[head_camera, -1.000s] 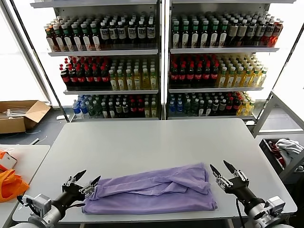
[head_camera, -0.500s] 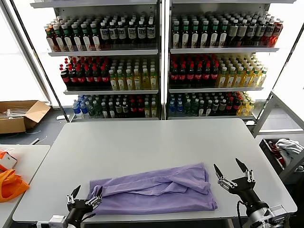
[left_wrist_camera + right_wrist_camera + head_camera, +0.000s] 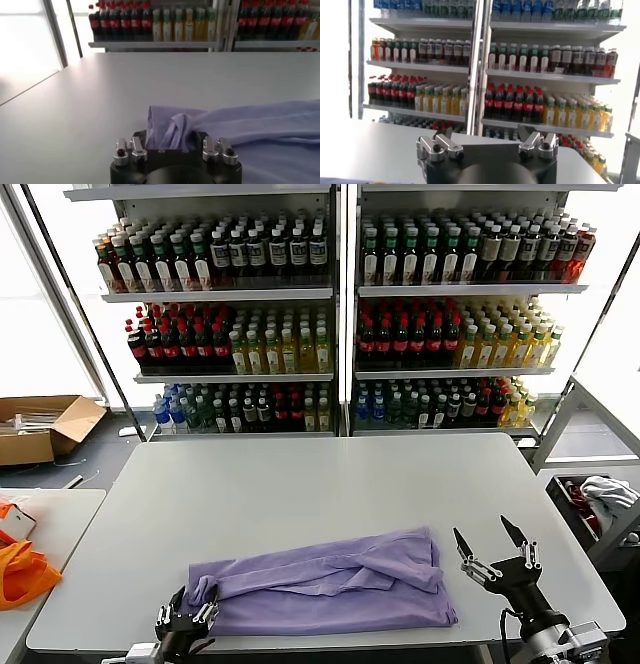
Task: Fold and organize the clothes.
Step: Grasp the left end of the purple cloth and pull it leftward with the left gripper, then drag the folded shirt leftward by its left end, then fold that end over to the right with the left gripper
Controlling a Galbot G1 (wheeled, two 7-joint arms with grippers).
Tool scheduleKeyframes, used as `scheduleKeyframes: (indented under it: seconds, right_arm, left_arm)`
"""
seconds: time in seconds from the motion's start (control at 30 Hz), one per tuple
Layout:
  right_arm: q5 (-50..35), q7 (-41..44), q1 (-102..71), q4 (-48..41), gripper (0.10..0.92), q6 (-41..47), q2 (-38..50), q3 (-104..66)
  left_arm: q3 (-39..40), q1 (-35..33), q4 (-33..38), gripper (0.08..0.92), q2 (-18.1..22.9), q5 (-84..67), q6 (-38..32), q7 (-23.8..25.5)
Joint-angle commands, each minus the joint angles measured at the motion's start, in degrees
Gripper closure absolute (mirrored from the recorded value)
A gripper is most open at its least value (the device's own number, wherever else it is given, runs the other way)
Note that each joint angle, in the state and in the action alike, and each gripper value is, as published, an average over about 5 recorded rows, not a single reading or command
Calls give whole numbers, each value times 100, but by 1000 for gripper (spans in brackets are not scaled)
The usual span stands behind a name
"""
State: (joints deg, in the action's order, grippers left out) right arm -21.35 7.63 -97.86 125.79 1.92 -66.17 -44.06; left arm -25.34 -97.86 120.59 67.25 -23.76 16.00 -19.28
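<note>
- My left gripper (image 3: 186, 618) has dropped to the T-shirt (image 3: 330, 584)'s left end, jaws part-closed around its bunched corner; grasp unconfirmed.
- My right gripper (image 3: 497, 550) has backed off right of the T-shirt, jaws wide, empty.
- Next fold appears imminent.

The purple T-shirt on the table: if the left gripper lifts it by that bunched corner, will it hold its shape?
Probably not. The T-shirt lies in soft wrinkles and overlapping folds, so it should droop and unfold. It looks thin, so likely light. On the smooth table it may drag and bunch, not slide as one piece, near the left gripper.
</note>
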Motion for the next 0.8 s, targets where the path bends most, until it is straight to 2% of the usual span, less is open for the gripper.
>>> scheduleKeyframes:
  seconds: [0.03,0.3,0.47,0.53,0.63,0.8]
  right_arm:
    - [41,-17,0,-2,203,-46,-29,-7]
    - [-11,-14,70,1,203,-28,-28,35]
    - [-106,-1,65,-10,203,-28,12,-19]
    - [-157,5,62,-10,203,-28,40,-56]
    - [-218,7,65,-15,203,-28,80,-99]
    - [-285,18,69,-15,203,-33,121,-130]
  left_arm:
    - [165,51,-107,460,116,-161,-11,-144]
    - [112,81,-94,694,98,-94,-136,-70]
    - [-320,214,-59,829,-142,-132,-254,68]
    - [-655,347,-123,871,-323,-243,-294,112]
    - [-1391,557,-362,892,-701,-541,-330,307]
    - [-2670,800,-1286,893,-1584,-911,-431,1076]
